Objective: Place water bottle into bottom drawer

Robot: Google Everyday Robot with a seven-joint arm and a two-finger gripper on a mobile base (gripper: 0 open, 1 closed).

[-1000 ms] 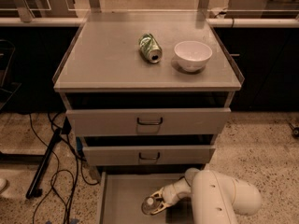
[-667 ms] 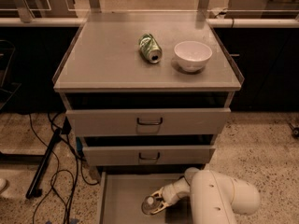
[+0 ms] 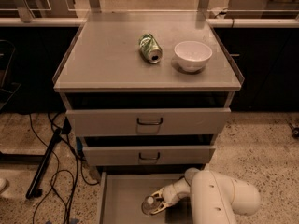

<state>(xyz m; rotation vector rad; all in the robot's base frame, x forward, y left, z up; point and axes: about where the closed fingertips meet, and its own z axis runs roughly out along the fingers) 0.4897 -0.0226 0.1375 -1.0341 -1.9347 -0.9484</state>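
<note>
Bottle (image 3: 147,204) is seen upright or nearly so, cap up, low inside the bottom drawer (image 3: 122,197), right of the floor's middle; whether its base is touching the floor cannot be told. It is being let go by the tool (image 3: 154,203), whose fingers are opening on either side of the body just under the cap, reaching in from the right. Thin crinkled plastic is judged light and soft: the wall would be dented by a hard squeeze, and the smooth skin could slip if held loosely. The stiffest hold is judged to be high, by the shoulder and cap, about where the fingers now are. Little weight is expected, so tipping on release is the likelier fault, not breakage. The drawer is pulled out, and bare grey floor is left open to the left of the bottle; the thin left wall is well apart from it. The rear is overhung by the middle drawer (image 3: 148,156), so headroom is judged tight there and a lift should be kept toward the front. The right side is filled by the white arm (image 3: 219,202), hiding that wall. The can (image 3: 150,48) and bowl (image 3: 193,55) lie on the counter (image 3: 107,55), well apart from the work.
</note>
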